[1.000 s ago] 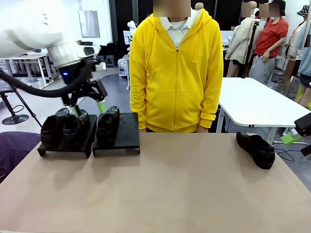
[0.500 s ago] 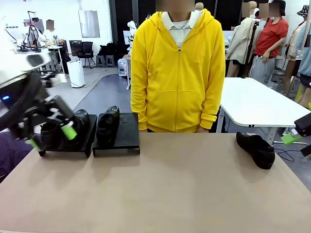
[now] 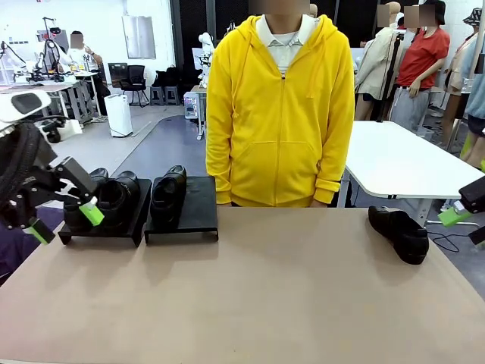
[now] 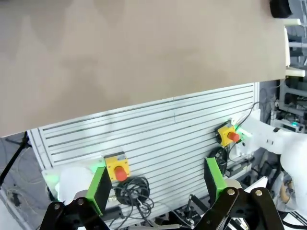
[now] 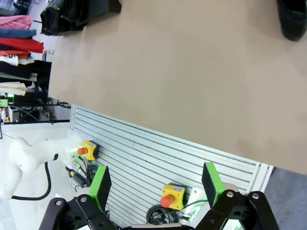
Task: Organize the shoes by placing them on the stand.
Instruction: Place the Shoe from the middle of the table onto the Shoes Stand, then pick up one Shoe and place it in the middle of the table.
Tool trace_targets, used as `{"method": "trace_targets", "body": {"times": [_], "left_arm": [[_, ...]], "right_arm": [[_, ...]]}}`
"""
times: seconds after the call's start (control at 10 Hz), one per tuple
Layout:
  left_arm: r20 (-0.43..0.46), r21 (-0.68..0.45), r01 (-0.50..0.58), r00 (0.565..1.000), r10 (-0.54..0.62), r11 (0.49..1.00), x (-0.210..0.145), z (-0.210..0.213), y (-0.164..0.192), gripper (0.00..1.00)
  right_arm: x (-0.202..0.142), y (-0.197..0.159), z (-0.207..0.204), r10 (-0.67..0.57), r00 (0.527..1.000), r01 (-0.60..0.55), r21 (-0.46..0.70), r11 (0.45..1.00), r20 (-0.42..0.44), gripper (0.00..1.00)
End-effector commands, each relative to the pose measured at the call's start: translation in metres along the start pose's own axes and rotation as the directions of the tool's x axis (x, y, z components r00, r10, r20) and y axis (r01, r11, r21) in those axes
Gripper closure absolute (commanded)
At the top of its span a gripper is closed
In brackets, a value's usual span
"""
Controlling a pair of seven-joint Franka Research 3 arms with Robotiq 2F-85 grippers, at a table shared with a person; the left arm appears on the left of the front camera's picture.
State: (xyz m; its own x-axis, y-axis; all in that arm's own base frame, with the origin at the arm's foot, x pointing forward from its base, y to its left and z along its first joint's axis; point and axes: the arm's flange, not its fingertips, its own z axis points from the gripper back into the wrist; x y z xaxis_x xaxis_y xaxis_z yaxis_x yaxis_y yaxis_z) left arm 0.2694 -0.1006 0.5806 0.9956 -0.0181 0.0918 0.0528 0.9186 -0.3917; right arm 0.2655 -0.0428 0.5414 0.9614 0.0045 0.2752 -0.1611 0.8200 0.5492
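Two black glossy shoes (image 3: 121, 199) sit side by side on the left black stand (image 3: 102, 233). A third shoe (image 3: 168, 196) rests on the left half of the right stand (image 3: 198, 211). The fourth shoe (image 3: 399, 232) lies on the tan table at the far right, and its end also shows in the right wrist view (image 5: 292, 19). My left gripper (image 3: 64, 222) hangs open and empty in front of the left stand's left end, partly covering the leftmost shoe. My right gripper (image 3: 461, 214) sits at the right edge beside the lone shoe. Both wrist views show open, empty jaws (image 4: 157, 184) (image 5: 156, 184).
A person in a yellow hoodie (image 3: 280, 114) stands at the far edge of the table, hands down. A white table (image 3: 402, 163) stands behind on the right. The tan tabletop (image 3: 265, 288) stretches bare between the stands and the lone shoe.
My left arm has swung away from above the left stand, level and to the left, now high at the table's left edge. The right arm and the shoes have not moved.
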Motion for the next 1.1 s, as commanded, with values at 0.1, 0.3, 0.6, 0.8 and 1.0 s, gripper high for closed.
{"method": "trace_targets", "body": {"times": [0.1,0.3,0.6,0.8,1.0], "left_arm": [[-0.012,-0.013,-0.012,1.0,0.012,1.0,0.003,0.004,-0.003,0.0],[-0.012,-0.013,-0.012,1.0,0.012,1.0,0.003,0.004,-0.003,0.0],[-0.012,-0.013,-0.012,1.0,0.012,1.0,0.003,0.004,-0.003,0.0],[-0.012,-0.013,-0.012,1.0,0.012,1.0,0.003,0.004,-0.003,0.0],[-0.012,-0.013,-0.012,1.0,0.012,1.0,0.003,0.004,-0.003,0.0]], "right_arm": [[-0.001,-0.002,0.002,0.022,1.0,-0.022,-0.007,1.0,-0.002,0.0],[-0.001,-0.002,0.002,0.022,1.0,-0.022,-0.007,1.0,-0.002,0.0],[-0.001,-0.002,0.002,0.022,1.0,-0.022,-0.007,1.0,-0.002,0.0],[0.025,0.014,-0.018,0.014,0.991,-0.041,-0.209,0.977,-0.13,0.0],[0.131,-0.009,-0.088,-0.011,0.935,-0.142,-0.403,0.904,-0.354,0.0]]}}
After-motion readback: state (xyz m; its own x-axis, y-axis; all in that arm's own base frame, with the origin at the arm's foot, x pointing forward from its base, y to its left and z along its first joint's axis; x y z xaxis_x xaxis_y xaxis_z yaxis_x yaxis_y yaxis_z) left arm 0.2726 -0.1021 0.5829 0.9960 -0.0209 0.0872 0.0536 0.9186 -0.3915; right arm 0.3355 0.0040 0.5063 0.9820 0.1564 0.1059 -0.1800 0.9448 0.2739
